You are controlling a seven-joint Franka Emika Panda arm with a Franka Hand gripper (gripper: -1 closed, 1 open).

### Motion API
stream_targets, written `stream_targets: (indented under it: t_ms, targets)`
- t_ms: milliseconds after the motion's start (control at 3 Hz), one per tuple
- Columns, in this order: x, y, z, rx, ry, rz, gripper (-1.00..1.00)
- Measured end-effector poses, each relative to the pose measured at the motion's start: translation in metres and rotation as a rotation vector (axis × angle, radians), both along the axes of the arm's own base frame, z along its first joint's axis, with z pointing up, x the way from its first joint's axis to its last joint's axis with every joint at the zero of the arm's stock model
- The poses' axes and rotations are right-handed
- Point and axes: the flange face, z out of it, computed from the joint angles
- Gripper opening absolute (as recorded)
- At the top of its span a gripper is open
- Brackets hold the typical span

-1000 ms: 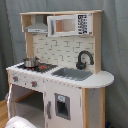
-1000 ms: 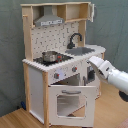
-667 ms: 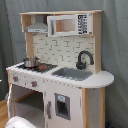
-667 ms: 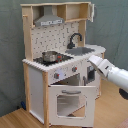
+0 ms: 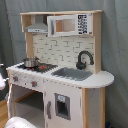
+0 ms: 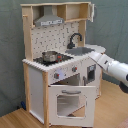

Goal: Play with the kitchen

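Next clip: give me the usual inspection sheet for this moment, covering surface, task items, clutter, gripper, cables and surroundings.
Surface: wooden floor; the kitchen stands on it.
Job's things: oven door hangs open in the second exterior view. Pot sits on the stovetop. Black faucet stands behind the sink. Grey hood and microwave cabinet sit up top.
Clutter: nothing seen.
Gripper: the arm reaches toward the kitchen's front, by the counter edge; its tip cannot be made out.
Cables: nothing seen.
Surroundings: grey curtain behind the kitchen.
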Motion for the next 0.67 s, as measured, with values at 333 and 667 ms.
stream_targets:
  t_ms: [333, 667]
  targets:
    - [0.008, -0.025, 0.012, -0.056, 0.046, -0.038, 1.0]
    - [0.014, -0.046, 0.021, -0.1, 0.101, -0.069, 1.0]
